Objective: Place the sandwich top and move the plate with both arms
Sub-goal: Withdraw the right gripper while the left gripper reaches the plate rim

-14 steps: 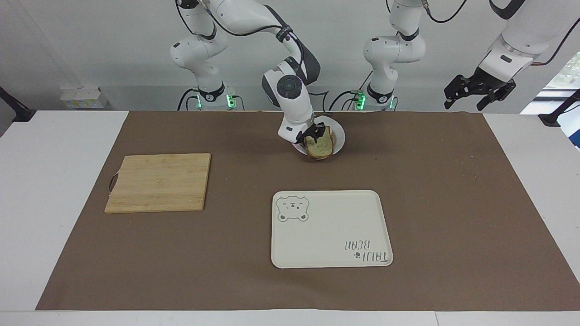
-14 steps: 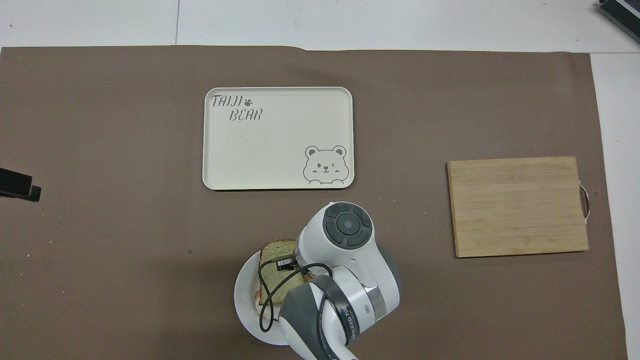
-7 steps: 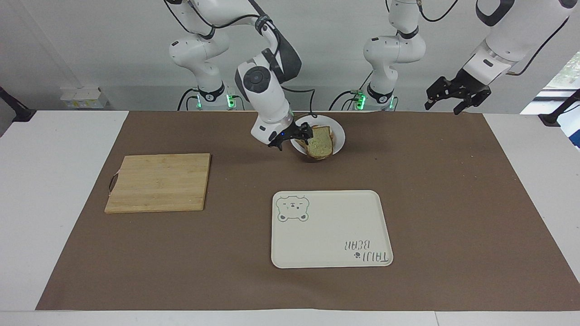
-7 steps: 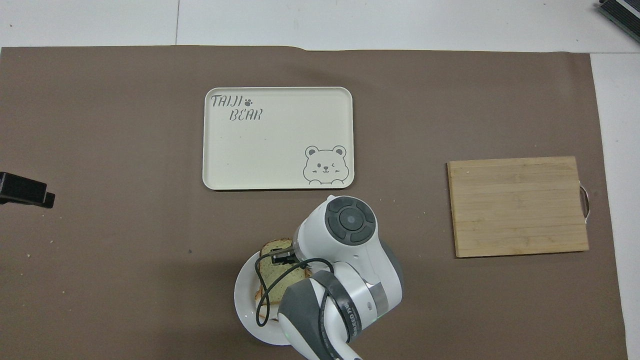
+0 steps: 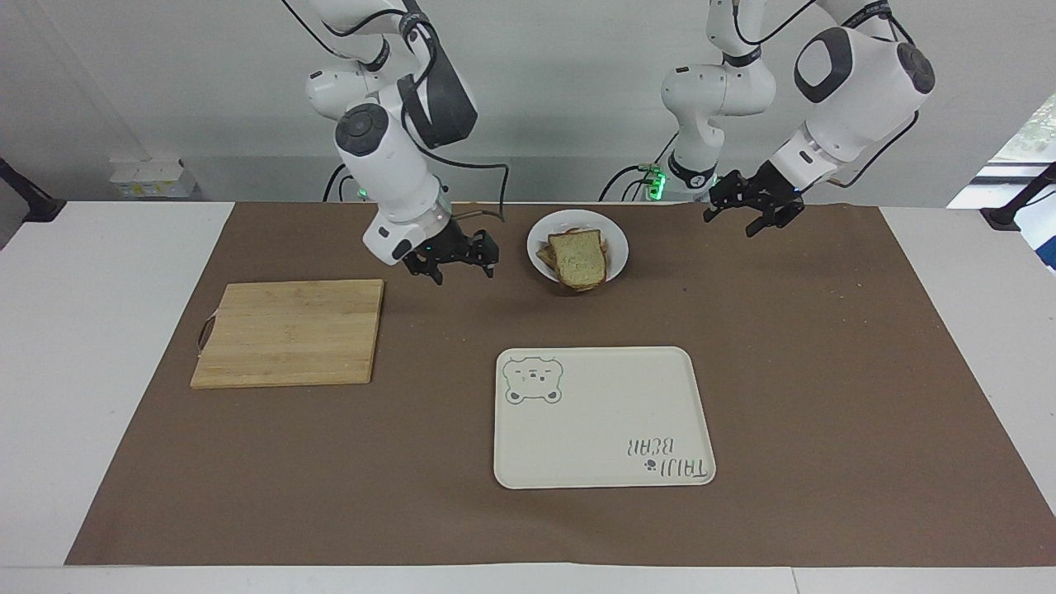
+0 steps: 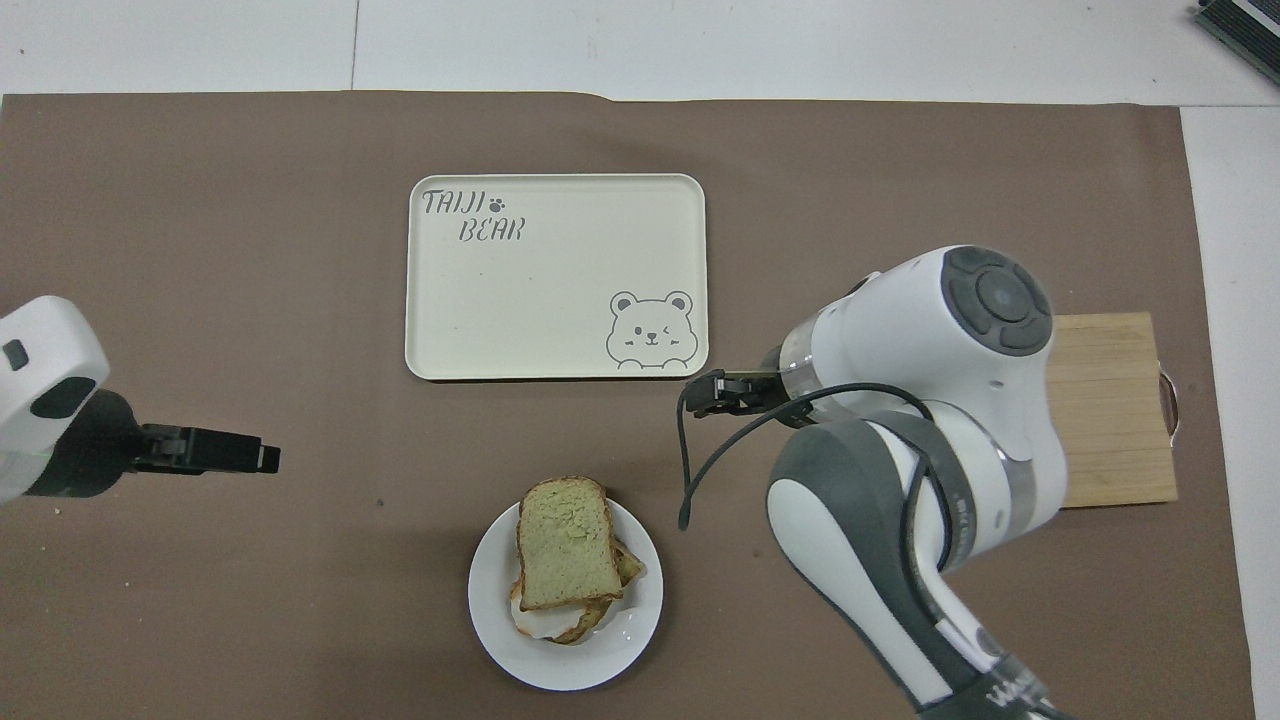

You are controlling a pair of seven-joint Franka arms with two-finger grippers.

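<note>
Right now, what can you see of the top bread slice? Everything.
The sandwich top is one toasted slice, pale speckled face up, brown crust, rounded end pointing away from the robots. It lies flat, slightly askew, on the stacked lower layers on the plate, overhanging its rim toward the tray. Nothing grips it; only the food beneath touches it.

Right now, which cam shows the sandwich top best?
Overhead view: the sandwich top shows its whole speckled face and crust, lying on the stack on the plate, nothing covering it. The facing view shows it smaller and foreshortened, also unobstructed.
</note>
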